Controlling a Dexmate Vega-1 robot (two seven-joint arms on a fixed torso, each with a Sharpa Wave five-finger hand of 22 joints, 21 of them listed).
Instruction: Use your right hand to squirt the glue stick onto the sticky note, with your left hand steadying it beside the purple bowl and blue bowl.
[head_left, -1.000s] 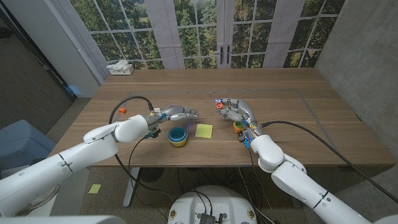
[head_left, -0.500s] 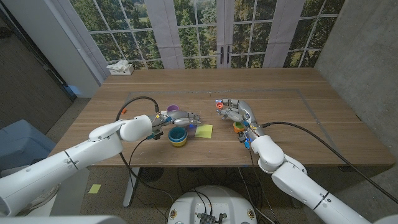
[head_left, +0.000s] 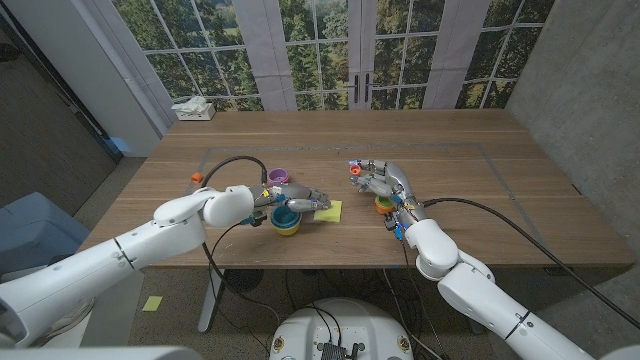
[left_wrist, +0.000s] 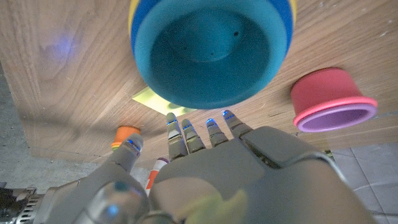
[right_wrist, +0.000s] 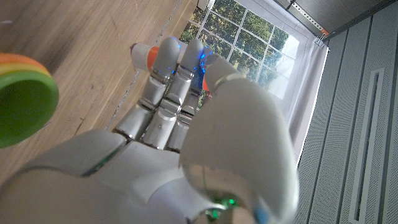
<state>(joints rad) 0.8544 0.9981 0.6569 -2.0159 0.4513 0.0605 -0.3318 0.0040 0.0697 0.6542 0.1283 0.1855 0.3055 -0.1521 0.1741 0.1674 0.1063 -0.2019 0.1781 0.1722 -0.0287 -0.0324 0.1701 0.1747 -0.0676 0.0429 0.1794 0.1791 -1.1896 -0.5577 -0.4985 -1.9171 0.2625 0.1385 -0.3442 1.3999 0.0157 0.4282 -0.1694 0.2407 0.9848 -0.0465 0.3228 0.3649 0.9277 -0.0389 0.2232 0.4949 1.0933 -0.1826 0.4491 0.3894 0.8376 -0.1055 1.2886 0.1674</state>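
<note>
A yellow sticky note (head_left: 328, 210) lies mid-table, just right of the blue bowl (head_left: 287, 218); the purple bowl (head_left: 278, 176) stands behind that. My left hand (head_left: 300, 200) reaches over the blue bowl with fingers stretched out, fingertips at the note's left edge, holding nothing. In the left wrist view the fingers (left_wrist: 199, 134) hover past the blue bowl (left_wrist: 211, 50), with the note (left_wrist: 152, 99) beyond them and the purple bowl (left_wrist: 333, 102) to one side. My right hand (head_left: 382, 182) grips the glue stick (head_left: 354, 170), its orange-and-white tip (right_wrist: 140, 51) sticking out, a short way right of the note.
A green-and-orange bowl (head_left: 384, 205) sits close under my right hand, also seen as the bowl (right_wrist: 25, 99) in the right wrist view. A small orange object (head_left: 196, 177) lies at the left; a tissue box (head_left: 194, 110) stands at the far left corner.
My left hand has slid right, down and back toward me from beside the purple bowl, over the blue bowl, to the note's edge. The right hand with the glue stick has barely moved.
</note>
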